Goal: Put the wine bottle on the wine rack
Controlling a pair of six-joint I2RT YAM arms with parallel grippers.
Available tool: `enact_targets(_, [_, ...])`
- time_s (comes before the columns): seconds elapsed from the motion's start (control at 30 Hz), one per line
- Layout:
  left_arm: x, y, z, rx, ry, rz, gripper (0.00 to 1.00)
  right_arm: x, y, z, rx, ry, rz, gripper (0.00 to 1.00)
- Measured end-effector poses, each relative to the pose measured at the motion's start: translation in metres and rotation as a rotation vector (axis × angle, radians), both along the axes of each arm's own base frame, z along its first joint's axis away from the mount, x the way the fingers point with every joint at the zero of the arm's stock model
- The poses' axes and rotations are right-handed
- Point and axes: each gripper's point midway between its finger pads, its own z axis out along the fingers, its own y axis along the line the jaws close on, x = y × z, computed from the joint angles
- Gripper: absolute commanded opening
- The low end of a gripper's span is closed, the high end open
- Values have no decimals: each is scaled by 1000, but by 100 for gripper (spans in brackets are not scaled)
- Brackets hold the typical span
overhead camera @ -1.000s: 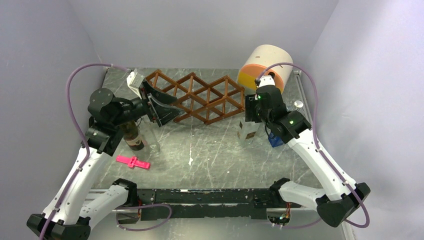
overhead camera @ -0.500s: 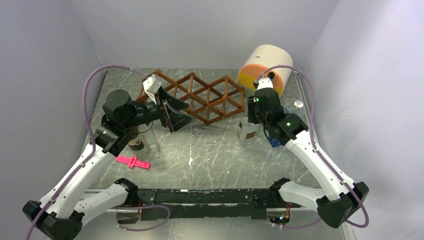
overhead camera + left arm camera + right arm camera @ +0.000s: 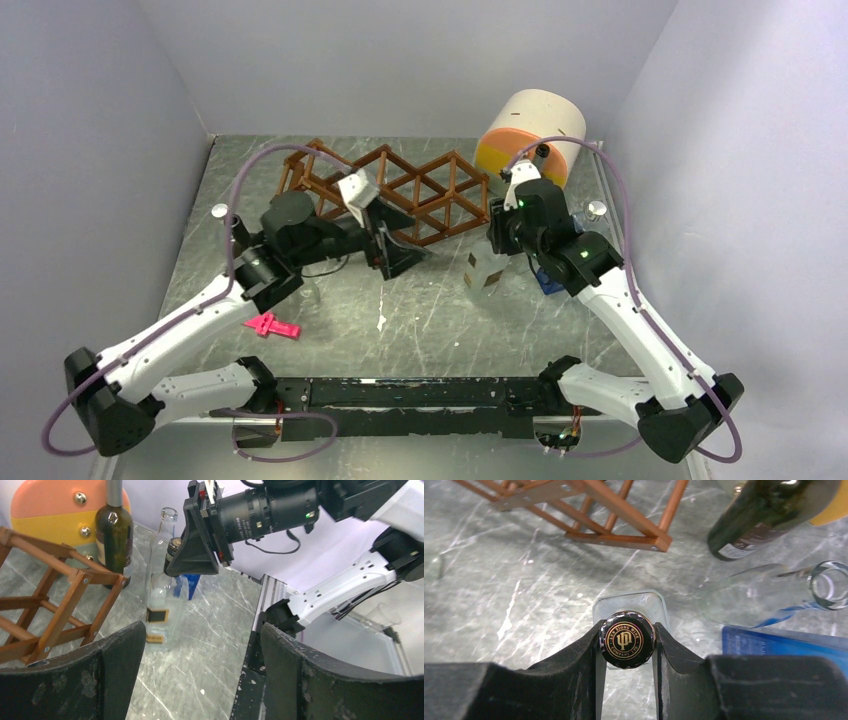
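Note:
The wine bottle (image 3: pixel 485 272) is clear glass with a black and gold label and a black cap (image 3: pixel 626 639). It leans in front of the right end of the wine rack (image 3: pixel 400 190). My right gripper (image 3: pixel 626 630) is shut on the bottle's capped neck, one finger on each side. The left wrist view shows that grip from the side, with the bottle (image 3: pixel 160 605) below the right gripper (image 3: pixel 192 562). My left gripper (image 3: pixel 395 250) hangs open and empty just before the rack's middle, left of the bottle. The reddish-brown lattice rack (image 3: pixel 60 595) lies at the back of the table.
A cream, orange and yellow cylinder (image 3: pixel 530 135) stands at the back right. Next to it are a dark green bottle (image 3: pixel 114 535) and an empty clear bottle (image 3: pixel 784 592), above a blue object (image 3: pixel 784 640). A pink clip (image 3: pixel 270 325) lies front left.
My left arm has swung right along the rack's front toward the middle, still open. My right gripper has closed on the bottle's neck, and the bottle now leans to the left.

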Motion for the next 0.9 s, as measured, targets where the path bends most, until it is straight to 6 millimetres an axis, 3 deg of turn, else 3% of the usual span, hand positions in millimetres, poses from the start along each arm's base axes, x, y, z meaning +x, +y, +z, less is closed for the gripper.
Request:
enact_targets(0.1, [0, -23, -17, 32, -31, -13, 95, -8, 8, 5, 34, 16, 48, 0])
enact_targets(0.23, [2, -49, -53, 108, -65, -10, 98, -16, 13, 20, 76, 2, 88, 0])
enact_targets(0.63, [23, -88, -152, 246, -108, 128, 100, -27, 28, 59, 258, -60, 115, 0])
enact_targets(0.8, [39, -96, -172, 293, -187, 209, 99, -29, 31, 69, 301, -67, 110, 0])
enact_targets(0.9, [47, -96, -172, 289, -226, 246, 94, -30, 33, 77, 331, -78, 115, 0])
